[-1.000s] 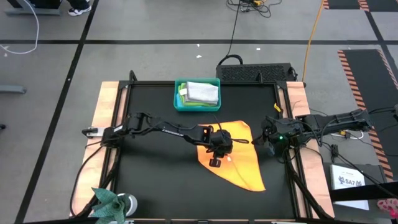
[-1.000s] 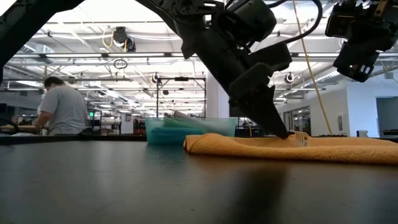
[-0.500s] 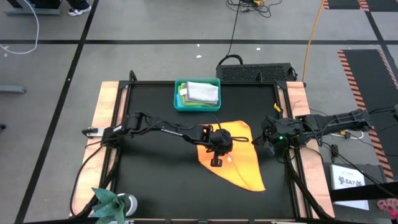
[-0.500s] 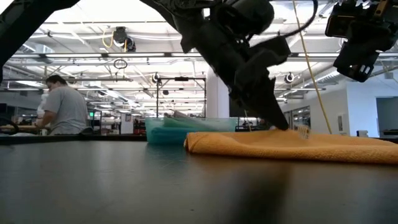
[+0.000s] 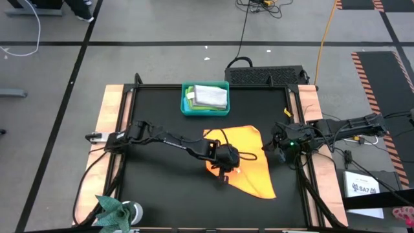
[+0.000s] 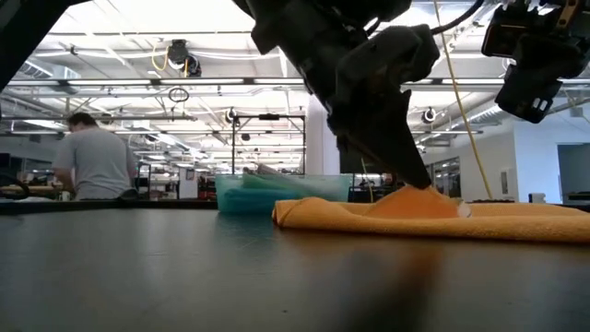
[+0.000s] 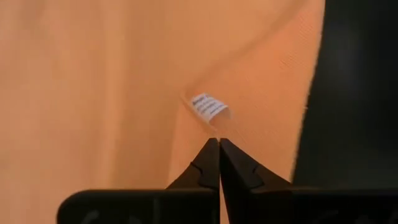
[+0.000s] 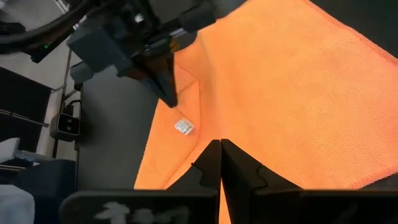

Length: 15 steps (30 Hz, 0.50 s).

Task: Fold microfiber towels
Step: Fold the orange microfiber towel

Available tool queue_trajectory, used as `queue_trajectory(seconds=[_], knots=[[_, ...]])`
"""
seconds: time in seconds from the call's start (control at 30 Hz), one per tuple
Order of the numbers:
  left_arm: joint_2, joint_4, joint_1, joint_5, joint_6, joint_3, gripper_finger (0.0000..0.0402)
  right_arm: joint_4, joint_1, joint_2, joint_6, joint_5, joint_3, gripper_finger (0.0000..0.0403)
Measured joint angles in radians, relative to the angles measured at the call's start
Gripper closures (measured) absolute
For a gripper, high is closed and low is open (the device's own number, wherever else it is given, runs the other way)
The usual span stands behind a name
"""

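Observation:
An orange-yellow microfiber towel [image 5: 249, 162] lies spread on the black table, right of centre. It also shows in the low view [image 6: 498, 219] and the right wrist view [image 8: 292, 87]. My left gripper [image 5: 223, 175] is shut on it near its left edge, beside a small white label [image 8: 183, 127]. My right gripper [image 5: 279, 146] waits at the table's right edge, shut and clear of the towel. A grey towel [image 5: 210, 96] lies folded over a lime green one [image 5: 189, 97] in the teal bin [image 5: 187, 110]. My left gripper pinches a small ridge of the towel [image 7: 214, 132] between its two fingertips, just beside the white label [image 7: 208, 107] and near the towel's left edge. The fingers slant down from the table's left. The cloth rises in a low peak [image 6: 419, 197] there; the rest lies flat.
The teal bin [image 6: 277, 192] stands at the table's far middle. A green crumpled thing [image 5: 113, 208] sits at the near left corner. Bare black table [image 5: 162, 188] lies left of the towel. A person [image 6: 92, 164] stands far behind the table.
My left gripper has shut on the towel beside its label and drawn a little up and toward the table's near edge. The pinched cloth now stands in a low peak. The rest of the towel has stayed flat where it was.

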<state>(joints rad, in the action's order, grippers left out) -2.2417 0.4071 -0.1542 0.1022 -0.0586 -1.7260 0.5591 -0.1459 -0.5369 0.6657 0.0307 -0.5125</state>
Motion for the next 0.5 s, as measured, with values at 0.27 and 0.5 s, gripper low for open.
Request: queue_trajectory(seconds=[0.27,0.5], knots=[[0.023,0.114,-0.053,0.032,-0.142,0.001,0.0400,0.000,0.000,0.000,-0.024,0.026,0.000,0.0403],[0.026,0.188,-0.140,0.202,-0.274,0.000,0.0400,0.000,0.000,0.000,-0.063,0.051,0.000,0.0403]])
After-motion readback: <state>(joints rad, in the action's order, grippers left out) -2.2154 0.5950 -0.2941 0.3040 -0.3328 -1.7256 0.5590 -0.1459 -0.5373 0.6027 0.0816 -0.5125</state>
